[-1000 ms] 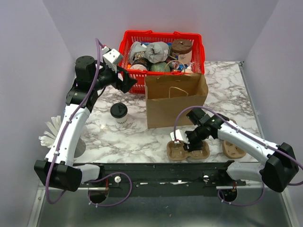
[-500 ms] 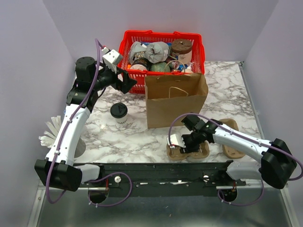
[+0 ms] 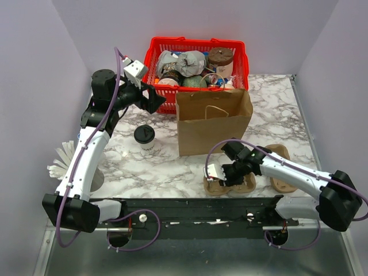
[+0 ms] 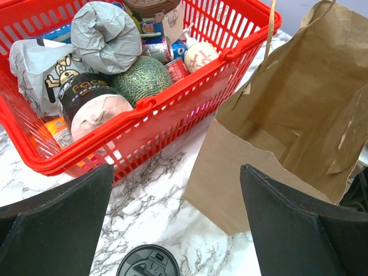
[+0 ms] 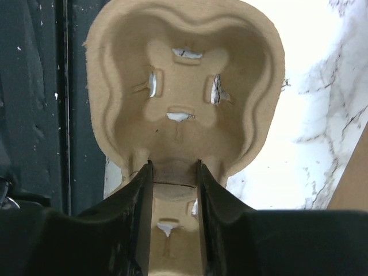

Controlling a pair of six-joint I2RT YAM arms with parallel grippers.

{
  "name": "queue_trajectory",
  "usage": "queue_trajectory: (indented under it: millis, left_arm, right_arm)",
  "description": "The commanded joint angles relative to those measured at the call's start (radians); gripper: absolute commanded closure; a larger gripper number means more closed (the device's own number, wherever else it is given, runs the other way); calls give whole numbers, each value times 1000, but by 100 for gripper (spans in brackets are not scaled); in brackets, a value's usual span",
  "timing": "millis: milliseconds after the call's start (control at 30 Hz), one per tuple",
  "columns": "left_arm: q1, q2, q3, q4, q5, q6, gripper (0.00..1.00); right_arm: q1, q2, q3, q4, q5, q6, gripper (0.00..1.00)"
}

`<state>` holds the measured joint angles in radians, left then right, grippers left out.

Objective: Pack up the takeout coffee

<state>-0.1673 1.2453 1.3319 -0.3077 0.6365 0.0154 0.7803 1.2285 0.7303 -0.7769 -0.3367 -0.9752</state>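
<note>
Arms [image 3: 86, 155]: white links, black joints, purple cables; black gripper fingers [image 4: 54, 227].

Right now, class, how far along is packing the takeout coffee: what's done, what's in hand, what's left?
Done: the paper bag stands open. In hand: the right end effector is closed on the middle ridge of a cup carrier, and the left end effector hovers open near the coffee cup. Left: the cup stands outside the bag, ungrasped, so the packing itself remains.
</note>
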Motion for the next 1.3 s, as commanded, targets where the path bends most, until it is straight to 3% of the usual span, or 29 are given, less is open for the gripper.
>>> queue_trajectory:
  millis: [0, 333, 533, 767, 1000, 1267]
  left_arm:
    - [9, -7, -11, 22, 5, -11, 2]
    - [9, 42, 15, 67, 17, -12, 2]
    - [9, 121, 114, 81, 31, -31, 2]
    - [14, 166, 165, 94, 32, -51, 2]
    - [11, 138, 132, 102, 46, -75, 2]
    - [0, 82, 89, 98, 58, -77, 2]
  right_arm:
    - [11, -17, 7, -38, 36, 26, 72]
    - [-4, -202, 263, -307, 36, -46, 73]
    - [-3, -274, 594, -349, -88, -13, 78]
    - [-4, -186, 955, -89, -33, 118, 85]
    - [-13, -109, 968, 304, 96, 173, 88]
    - [-117, 52, 1032, 374, -16, 153, 87]
